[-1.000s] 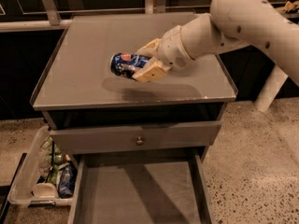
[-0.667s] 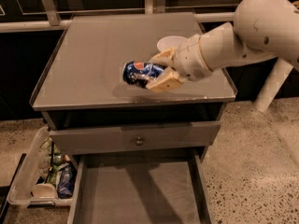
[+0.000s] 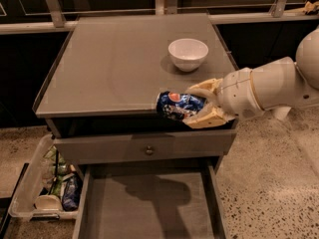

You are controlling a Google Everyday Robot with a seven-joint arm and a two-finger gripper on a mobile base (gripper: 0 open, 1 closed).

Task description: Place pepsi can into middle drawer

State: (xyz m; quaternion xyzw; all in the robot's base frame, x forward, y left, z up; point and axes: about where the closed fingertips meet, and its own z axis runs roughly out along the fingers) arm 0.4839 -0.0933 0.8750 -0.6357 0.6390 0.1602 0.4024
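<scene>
The hand (image 3: 198,107) pinches the pepsi can (image 3: 178,105) sideways, red-and-white logo showing, lettering unreadable, at the surface (image 3: 114,68) front edge above the open middle drawer (image 3: 149,218), white bowl (image 3: 188,54) behind

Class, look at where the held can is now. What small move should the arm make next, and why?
Probably ease it forward and down. The gripper, shut on the pepsi can, hangs at the front edge of the cabinet top, while the open middle drawer lies lower and nearer the camera.
</scene>
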